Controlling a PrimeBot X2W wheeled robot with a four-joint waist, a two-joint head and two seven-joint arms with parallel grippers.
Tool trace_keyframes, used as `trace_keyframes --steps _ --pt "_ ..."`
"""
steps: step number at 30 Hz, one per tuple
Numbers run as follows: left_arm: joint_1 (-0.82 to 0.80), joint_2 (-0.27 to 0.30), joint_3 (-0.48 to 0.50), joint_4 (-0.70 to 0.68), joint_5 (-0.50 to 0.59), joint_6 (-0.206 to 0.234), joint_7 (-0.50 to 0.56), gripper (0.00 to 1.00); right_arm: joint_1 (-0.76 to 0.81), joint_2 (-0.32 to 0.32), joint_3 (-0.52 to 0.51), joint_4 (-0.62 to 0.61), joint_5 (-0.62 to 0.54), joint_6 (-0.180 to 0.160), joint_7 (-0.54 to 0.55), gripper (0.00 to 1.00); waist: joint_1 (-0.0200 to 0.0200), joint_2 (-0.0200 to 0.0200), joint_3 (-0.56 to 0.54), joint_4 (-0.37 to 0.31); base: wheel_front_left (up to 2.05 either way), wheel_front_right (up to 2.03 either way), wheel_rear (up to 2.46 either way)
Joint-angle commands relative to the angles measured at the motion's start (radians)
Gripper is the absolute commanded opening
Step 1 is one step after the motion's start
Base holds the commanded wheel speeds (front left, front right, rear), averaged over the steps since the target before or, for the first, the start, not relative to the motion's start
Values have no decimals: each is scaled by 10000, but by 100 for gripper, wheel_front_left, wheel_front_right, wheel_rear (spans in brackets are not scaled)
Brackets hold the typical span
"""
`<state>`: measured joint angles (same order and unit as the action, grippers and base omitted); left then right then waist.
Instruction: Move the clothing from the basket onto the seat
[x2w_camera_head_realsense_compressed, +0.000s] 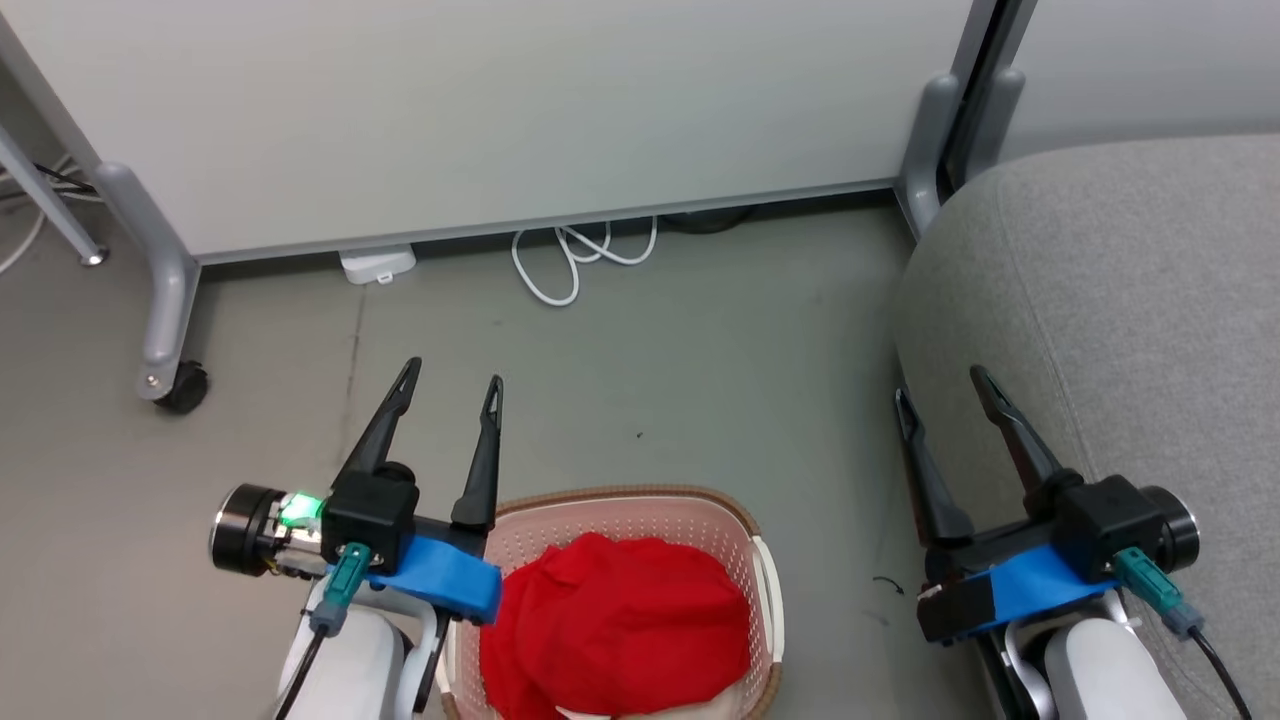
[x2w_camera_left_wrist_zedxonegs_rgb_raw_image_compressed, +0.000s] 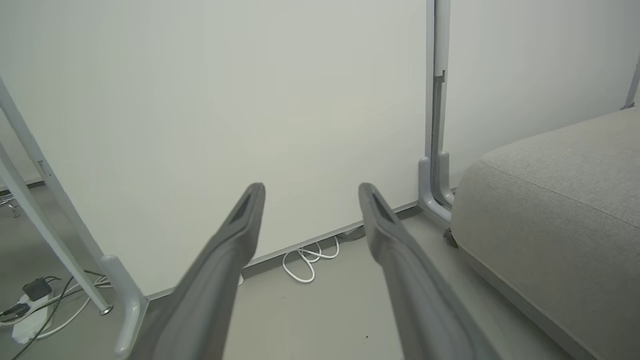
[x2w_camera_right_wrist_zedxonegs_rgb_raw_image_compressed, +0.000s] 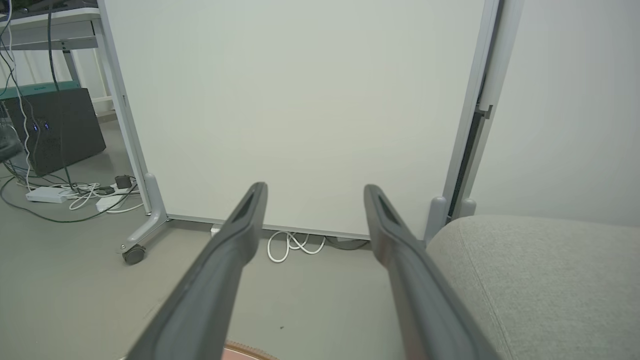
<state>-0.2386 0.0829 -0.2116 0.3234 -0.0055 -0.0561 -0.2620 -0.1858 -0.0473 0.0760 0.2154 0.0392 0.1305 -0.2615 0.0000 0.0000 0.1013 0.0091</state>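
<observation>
Progress: by my reading you have moved nothing so far; no red shows on the part of the seat (x2w_camera_head_realsense_compressed: 1120, 300) you can see, so the whole job looks left to do
Clothing: the clothing (x2w_camera_head_realsense_compressed: 615, 625) lies heaped inside the basket (x2w_camera_head_realsense_compressed: 620, 497), a mound of thin bright red fabric that rises about to the rim
Under the red: a sliver of white and a cream patch peek out at the bottom edge of the head view; you cannot tell whether that is a second garment
Basket: on the floor (x2w_camera_head_realsense_compressed: 650, 350) right in front of you, between your two arms, apart from the seat on your right
Left gripper (x2w_camera_head_realsense_compressed: 452, 374): fingers spread wide with nothing between them, raised by the basket's left rim
Right gripper (x2w_camera_head_realsense_compressed: 940, 384): fingers likewise apart and empty, just beside the seat's rounded edge
Left to do: lift the red fabric out, carry it right, lay it on the cushion, then check the basket for more
</observation>
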Motion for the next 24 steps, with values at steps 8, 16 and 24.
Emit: trace_keyframes --steps 8,16,24 --pt "-1486 420 -700 1100 256 -465 -38 100 -959 -52 208 -339 -219 5 -50 100 0 0 1779 -891 0 0 0" --pt "-2825 770 -1575 2615 315 -693 -39 100 -1724 -48 346 -684 -184 5 -50 100 0 0 3210 -1528 0 0 0" --pt "-4062 943 -2830 4468 152 -734 -37 100 -2319 -46 438 -1000 -255 5 -50 100 0 0 4498 -1843 0 0 0"
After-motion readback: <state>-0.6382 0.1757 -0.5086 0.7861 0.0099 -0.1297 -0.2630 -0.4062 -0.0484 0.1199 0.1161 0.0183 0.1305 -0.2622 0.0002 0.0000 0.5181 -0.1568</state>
